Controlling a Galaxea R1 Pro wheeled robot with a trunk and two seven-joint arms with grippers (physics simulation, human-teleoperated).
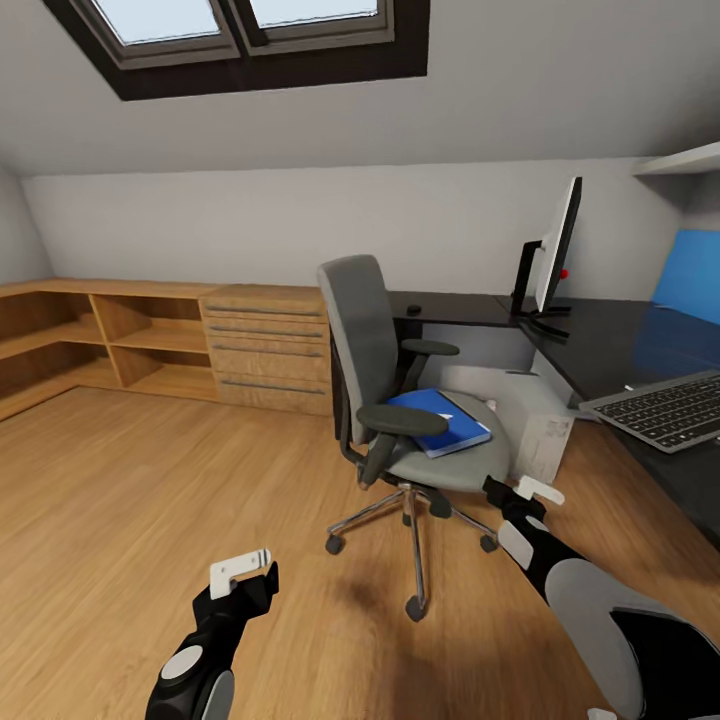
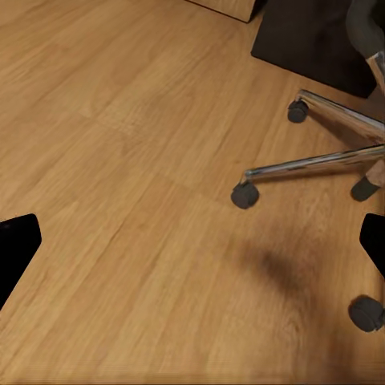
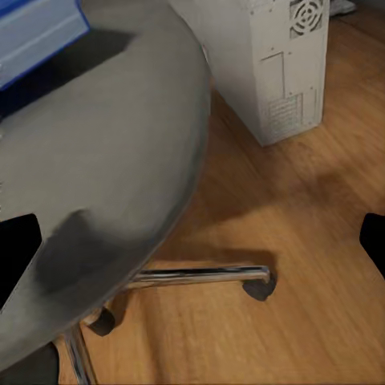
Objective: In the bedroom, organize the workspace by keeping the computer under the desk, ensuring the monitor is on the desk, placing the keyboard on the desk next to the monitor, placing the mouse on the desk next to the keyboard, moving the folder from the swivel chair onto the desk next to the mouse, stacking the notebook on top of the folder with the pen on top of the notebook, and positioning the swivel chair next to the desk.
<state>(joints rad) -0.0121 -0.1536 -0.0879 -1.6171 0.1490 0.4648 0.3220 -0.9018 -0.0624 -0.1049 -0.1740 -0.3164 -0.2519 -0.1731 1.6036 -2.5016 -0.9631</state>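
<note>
Your left gripper (image 1: 243,570) hangs low over the wood plank floor (image 1: 130,500), jaws apart, holding nothing. Your right gripper (image 1: 527,500) sits just beside the front edge of the grey upholstered swivel chair (image 1: 440,465); jaws look spread in the right wrist view, nothing held. The bright blue flat folder (image 1: 440,418) lies on the seat, ahead and to the left of the right jaws, long axis running diagonally toward the chair's back corner, partly under the near black armrest. Right arm is clearly nearer, so I'd take the folder with it.

Light grey tower computer (image 1: 535,425) stands on the floor just behind the chair, under the edge of the glossy black desk (image 1: 600,350). Slim silver-framed keyboard (image 1: 665,408) lies on the desk at right, the wide flat monitor (image 1: 555,245) farther back. Beyond, a low light-wood cabinet (image 1: 265,345) against the white wall, skylight above.
</note>
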